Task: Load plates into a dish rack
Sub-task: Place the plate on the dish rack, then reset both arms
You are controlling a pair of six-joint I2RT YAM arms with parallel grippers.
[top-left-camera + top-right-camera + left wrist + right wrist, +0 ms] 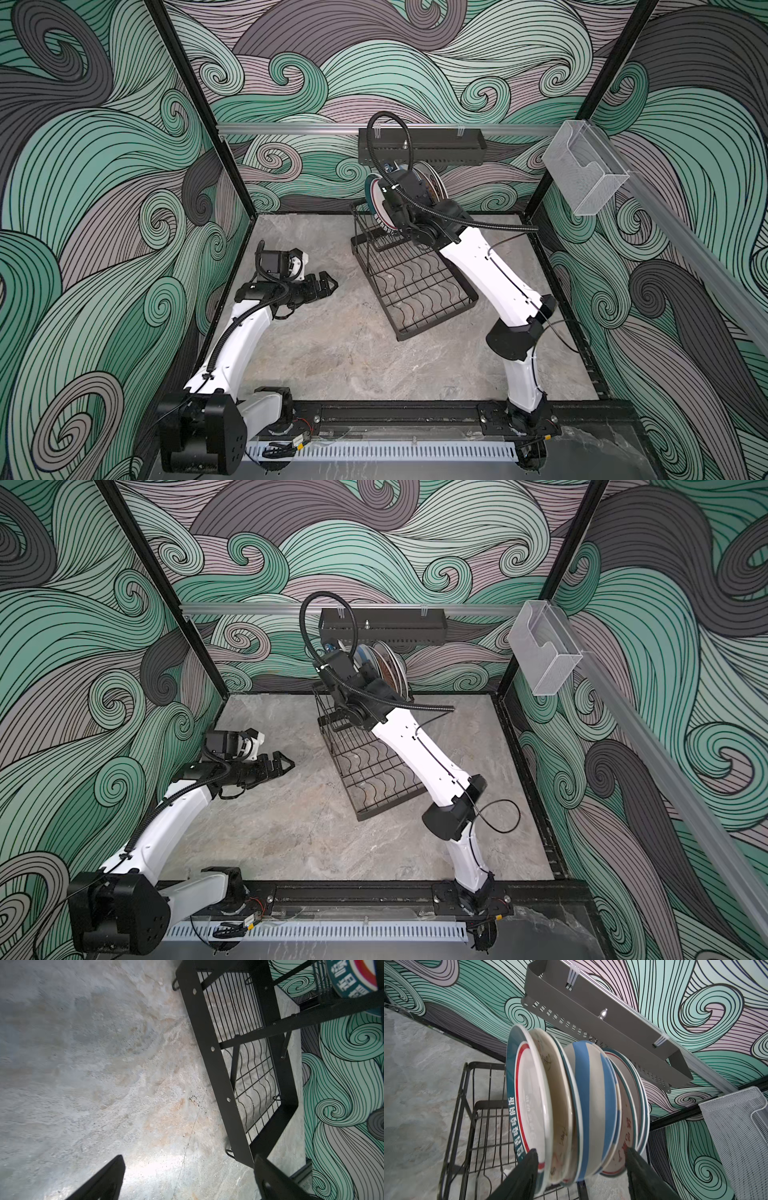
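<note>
The black wire dish rack stands at the back of the table. Several plates stand on edge in its raised tier. In the right wrist view I see a teal-rimmed plate, a cream one with dark markings, a blue-and-cream striped one and a whitish one with red markings. My right gripper is open, its fingers spread on either side of the row. My right wrist hides most of the plates in both top views. My left gripper hangs open over the bare table, left of the rack.
A black perforated shelf hangs on the back wall just above the plates. A silvery wire-mesh box is fixed to the right wall rail. The grey stone table spreads in front of the rack.
</note>
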